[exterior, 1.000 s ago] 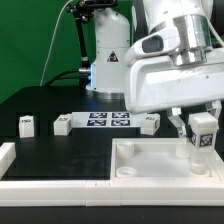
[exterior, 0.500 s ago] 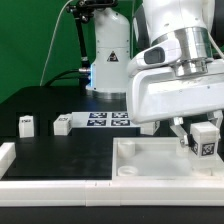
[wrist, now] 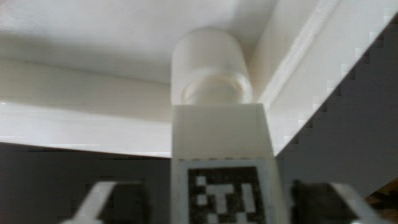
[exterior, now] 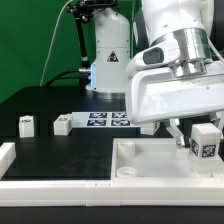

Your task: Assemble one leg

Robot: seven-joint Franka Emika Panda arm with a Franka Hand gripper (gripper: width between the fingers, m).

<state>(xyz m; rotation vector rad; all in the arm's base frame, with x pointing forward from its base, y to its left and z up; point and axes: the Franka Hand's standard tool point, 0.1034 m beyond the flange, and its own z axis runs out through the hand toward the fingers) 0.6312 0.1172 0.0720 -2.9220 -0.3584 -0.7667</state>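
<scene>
My gripper (exterior: 203,146) is opening around a leg (exterior: 205,141), a small white block with a black-and-white tag, over the near right corner of the large white panel (exterior: 150,162). In the wrist view the leg (wrist: 221,120) stands between the gripper's (wrist: 222,206) two fingers (wrist: 102,204). Its rounded end points at the panel's inner corner (wrist: 107,60). I cannot tell whether the leg touches the panel. Two more legs lie on the black table at the exterior view's left, one (exterior: 27,125) farther out and one (exterior: 62,125) beside the marker board.
The marker board (exterior: 105,120) lies behind the panel. Another small white block (exterior: 150,123) sits at its right end, partly behind my arm. A white rail (exterior: 6,155) runs along the table's near left edge. The robot base (exterior: 108,55) stands at the back.
My gripper has carried the leg a little down over the panel's corner. It has hardly moved in the last half second.
</scene>
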